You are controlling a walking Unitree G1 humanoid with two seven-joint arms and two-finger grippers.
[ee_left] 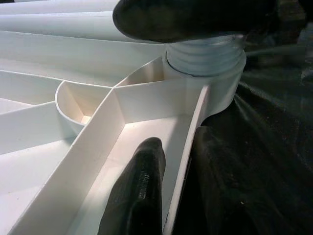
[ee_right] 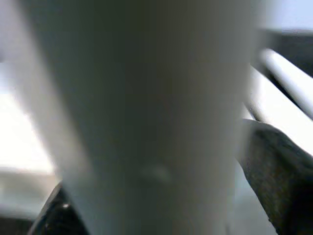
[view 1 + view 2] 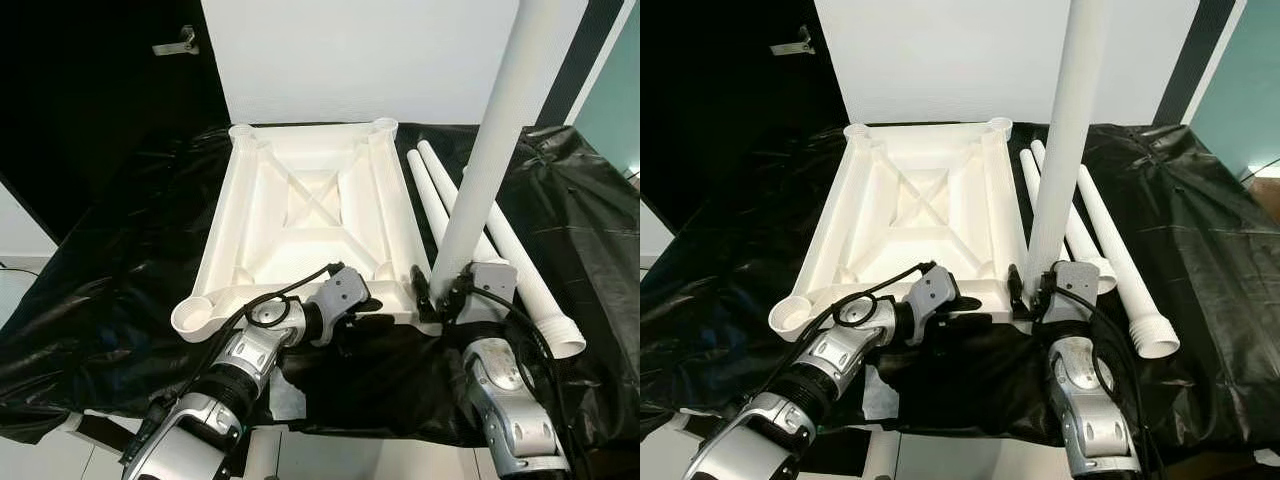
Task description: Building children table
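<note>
the left gripper [image 3: 345,322] pinches the near rim of the upturned white tabletop [image 3: 310,215], one of its fingers [image 1: 139,188] inside the wall and one outside. just beside it the right gripper [image 3: 440,296] clasps an upright leg [image 3: 490,150] whose threaded end sits in the near right corner socket [image 1: 208,85]. the tabletop lies on black sheeting [image 3: 110,270]. farther right, spare legs [image 3: 525,275] lie side by side.

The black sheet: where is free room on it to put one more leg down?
The black sheet lies bare left of the tabletop, and right of the loose legs. The near right corner is crowded: the right gripper holds a leg upright there, and the left gripper clamps the near rim.
</note>
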